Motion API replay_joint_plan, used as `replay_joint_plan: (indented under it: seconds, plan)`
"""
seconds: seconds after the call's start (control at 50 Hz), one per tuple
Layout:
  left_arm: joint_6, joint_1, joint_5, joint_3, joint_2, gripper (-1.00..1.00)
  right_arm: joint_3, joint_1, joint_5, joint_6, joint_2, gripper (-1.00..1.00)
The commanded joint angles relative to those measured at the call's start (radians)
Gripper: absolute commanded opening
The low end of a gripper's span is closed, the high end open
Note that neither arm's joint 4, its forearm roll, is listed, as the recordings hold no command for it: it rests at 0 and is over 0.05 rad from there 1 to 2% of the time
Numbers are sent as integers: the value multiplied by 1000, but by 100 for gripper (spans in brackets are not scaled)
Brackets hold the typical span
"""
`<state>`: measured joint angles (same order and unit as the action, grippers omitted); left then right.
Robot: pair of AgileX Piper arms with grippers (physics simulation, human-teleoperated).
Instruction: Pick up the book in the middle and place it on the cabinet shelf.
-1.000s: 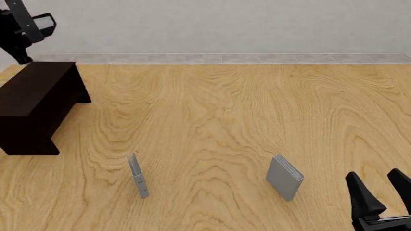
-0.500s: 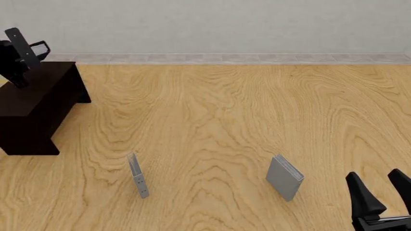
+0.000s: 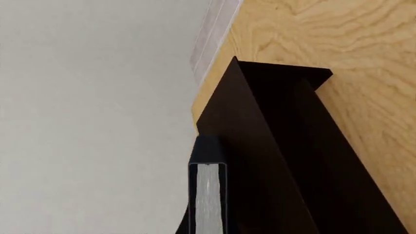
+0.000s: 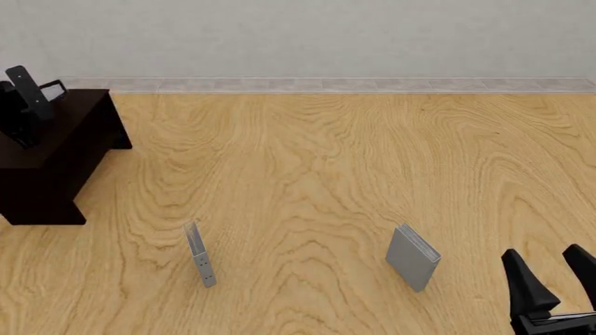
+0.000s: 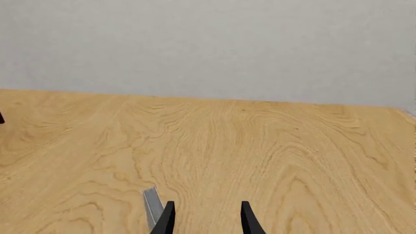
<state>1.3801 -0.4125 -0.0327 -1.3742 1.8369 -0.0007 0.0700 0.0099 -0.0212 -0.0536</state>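
The black book [image 4: 26, 89] is held clamped in the left gripper [image 4: 17, 112], tilted, just above the top of the cabinet [image 4: 65, 139] near its far edge. The right gripper [image 4: 551, 289] is seen low over the table [image 4: 326, 174], its jaws spread apart and empty, a grey book [image 4: 412, 256] standing just beside them.

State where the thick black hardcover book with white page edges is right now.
In the front view, the thick black hardcover book is at the far left, held in the left pincer just above the low dark brown wooden cabinet's top.
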Motion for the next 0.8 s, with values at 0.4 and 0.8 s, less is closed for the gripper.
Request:
replay_joint_plan:
  seconds: [0.4,0.8]
  plan:
    - [12,1,-81,43,8,100,1,-2,18,-1,20,100]
    - [-98,46,-376,-59,-49,100,1,3,12,-2,12,100]
